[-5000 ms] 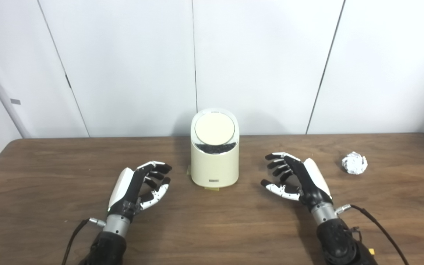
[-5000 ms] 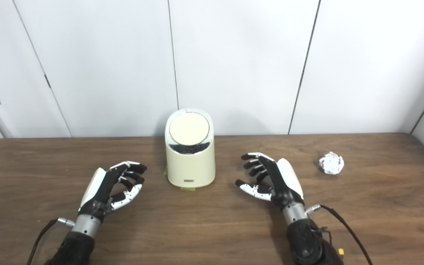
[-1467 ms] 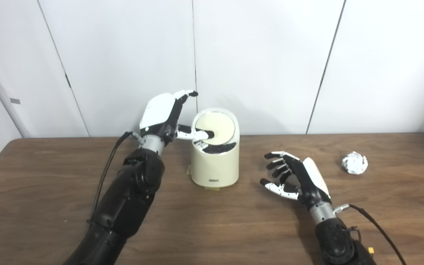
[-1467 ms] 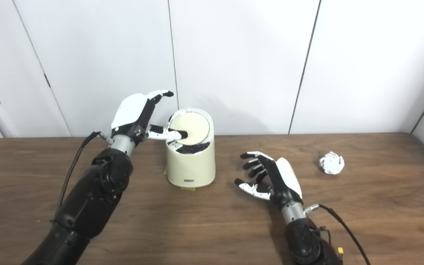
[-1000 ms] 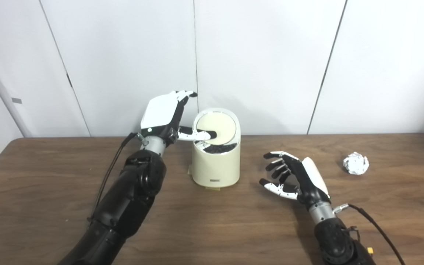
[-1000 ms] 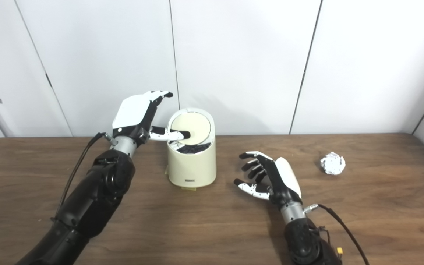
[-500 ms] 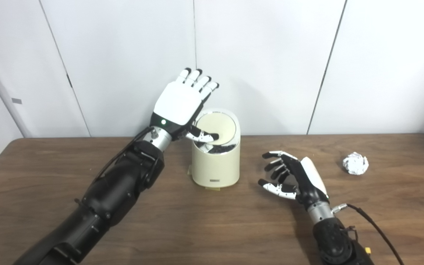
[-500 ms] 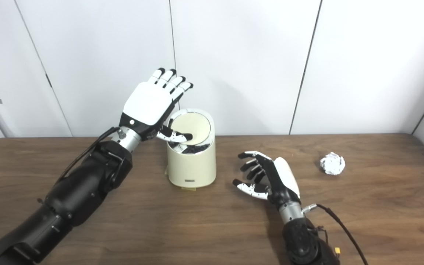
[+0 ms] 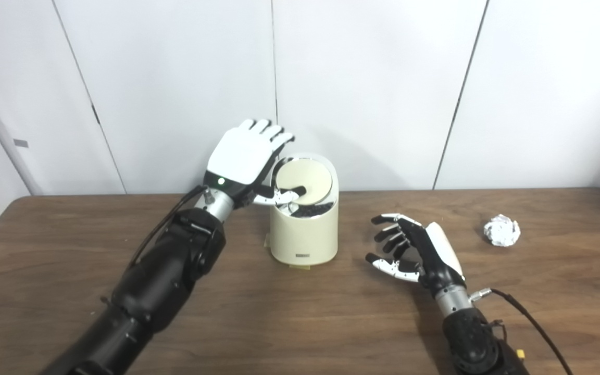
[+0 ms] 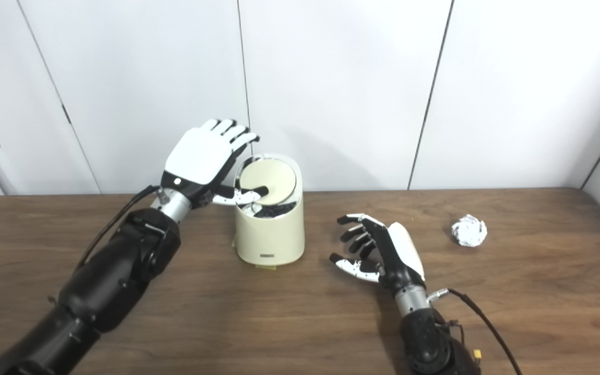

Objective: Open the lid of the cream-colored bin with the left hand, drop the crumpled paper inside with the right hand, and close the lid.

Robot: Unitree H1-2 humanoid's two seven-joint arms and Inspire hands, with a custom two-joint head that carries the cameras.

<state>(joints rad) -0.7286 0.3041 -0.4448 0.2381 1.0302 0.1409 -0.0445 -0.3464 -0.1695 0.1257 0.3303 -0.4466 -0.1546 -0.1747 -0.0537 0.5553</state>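
Cream-coloured and rounded, the bin stands at the middle of the frame on a brown table, close to the white wall behind it. Your left hand is raised at its upper left, flat and spread, its white back toward the camera, with the thumb laid across the round lid. Half a second ago that hand stood higher and more upright; it has since dropped and leaned left, and the lid now looks tipped, with a dark gap wider along its upper left edge. You appear to be part-way into the opening step, with the lid not yet clear of the mouth.

Your right hand waits at lower right of centre, fingers loosely curled and apart, holding nothing, much as it was before. The paper lies untouched at the right of the frame, well apart from that hand.

From the right eye, the gap beside the thumb reads a little more plainly. From the left eye, the spread hand overlaps the lid's left edge. Neither shows whether the fingers touch the bin's back.
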